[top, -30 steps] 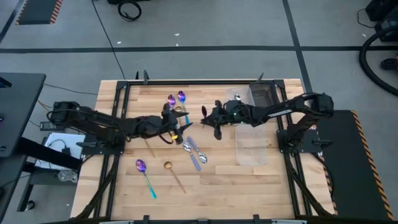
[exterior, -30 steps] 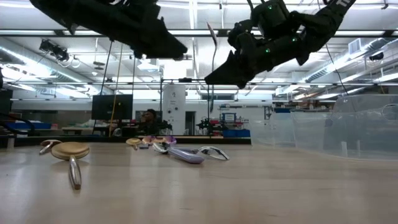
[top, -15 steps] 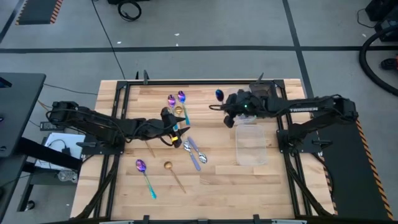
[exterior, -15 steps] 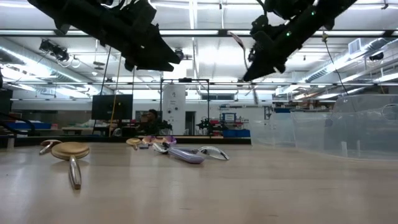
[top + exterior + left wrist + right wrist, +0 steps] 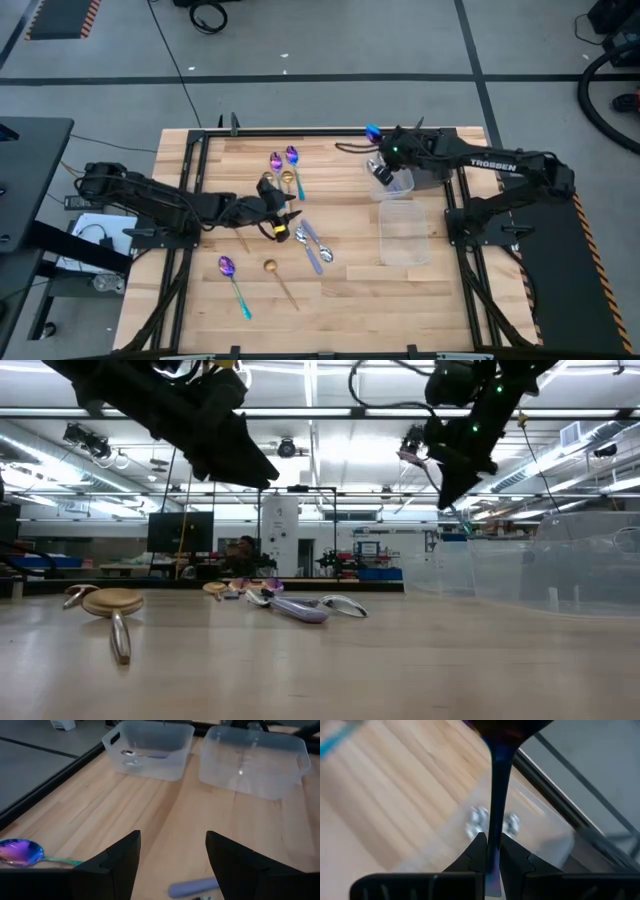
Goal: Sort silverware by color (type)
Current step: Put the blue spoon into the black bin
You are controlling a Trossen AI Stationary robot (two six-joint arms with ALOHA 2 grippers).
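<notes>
My right gripper (image 5: pixel 384 166) is shut on an iridescent purple-blue spoon (image 5: pixel 373 132), high over the left rim of the far clear container (image 5: pixel 428 158). Spoons lie inside that container (image 5: pixel 135 755). My left gripper (image 5: pixel 281 224) hangs open above the middle of the table, over loose silverware. Two purple spoons (image 5: pixel 283 157) and two gold ones (image 5: pixel 287 178) lie toward the far edge, and two silver ones (image 5: pixel 312 243) lie just right of them. A purple spoon with a teal handle (image 5: pixel 232 272) and a gold spoon (image 5: pixel 274 270) lie near the front. My right gripper pinches the spoon's slim handle (image 5: pixel 494 847) between its two fingers (image 5: pixel 479 854). The handle runs back up from the fingertips to the bowl (image 5: pixel 510 727). The fingers slant downward from above. The spoon is lifted clear of the table and the container.
A second clear container (image 5: pixel 405 232) stands nearer the front, right of centre, beside the far one. Black frame rails (image 5: pixel 190 180) run along the table's left and right sides. Bare wood (image 5: pixel 340 290) lies along the front.
My right gripper has risen and swung from the table's middle toward the far right, over the far container, tipping more steeply downward. The purple-blue spoon has stayed in its fingers. My left gripper has tipped slightly downward over the loose spoons.
</notes>
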